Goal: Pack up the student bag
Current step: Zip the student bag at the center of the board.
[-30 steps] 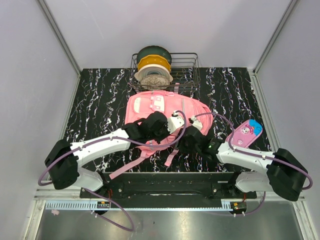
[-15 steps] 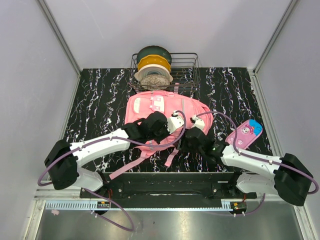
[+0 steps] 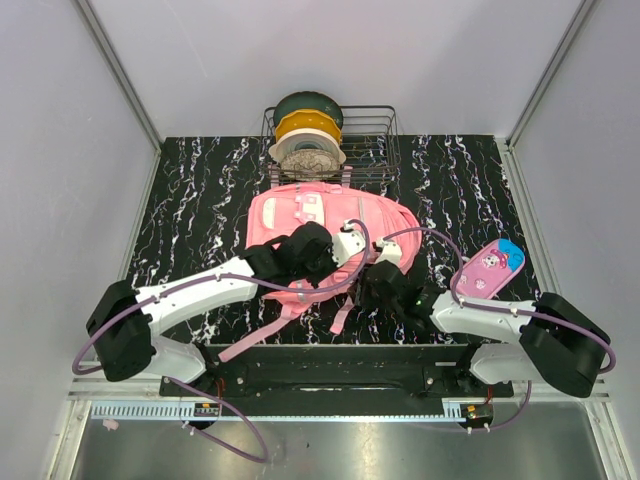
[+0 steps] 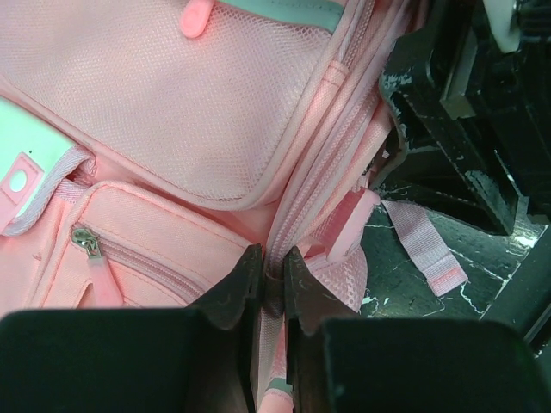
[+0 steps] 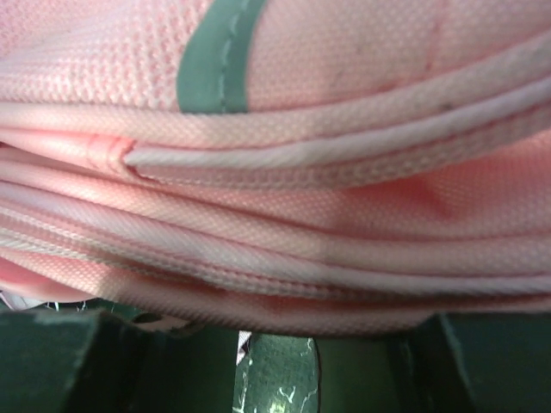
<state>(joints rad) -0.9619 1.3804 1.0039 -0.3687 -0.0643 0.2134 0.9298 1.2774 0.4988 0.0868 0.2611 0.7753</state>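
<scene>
The student bag (image 3: 300,210) is a large pink backpack lying flat in the middle of the table, front pockets up. My left gripper (image 3: 358,241) sits over its right side. In the left wrist view the left gripper (image 4: 273,258) is shut on the raised zip seam of the student bag (image 4: 172,103). My right gripper (image 3: 386,258) presses against the bag's near right edge. In the right wrist view folded pink layers of the bag (image 5: 301,215) fill the frame. There the right gripper (image 5: 267,331) is open, its fingers standing a little apart just under the fabric, with table showing between them.
A small pink pencil case (image 3: 488,267) with a blue end lies on the table at the right. A wire rack (image 3: 375,130) holding stacked plates and bowls stands behind the bag. The bag's straps (image 3: 255,335) trail toward the near edge.
The right arm swung out and back in, its gripper staying at the bag's near right edge. The bag's right side shifted slightly. The left gripper kept its hold and place.
</scene>
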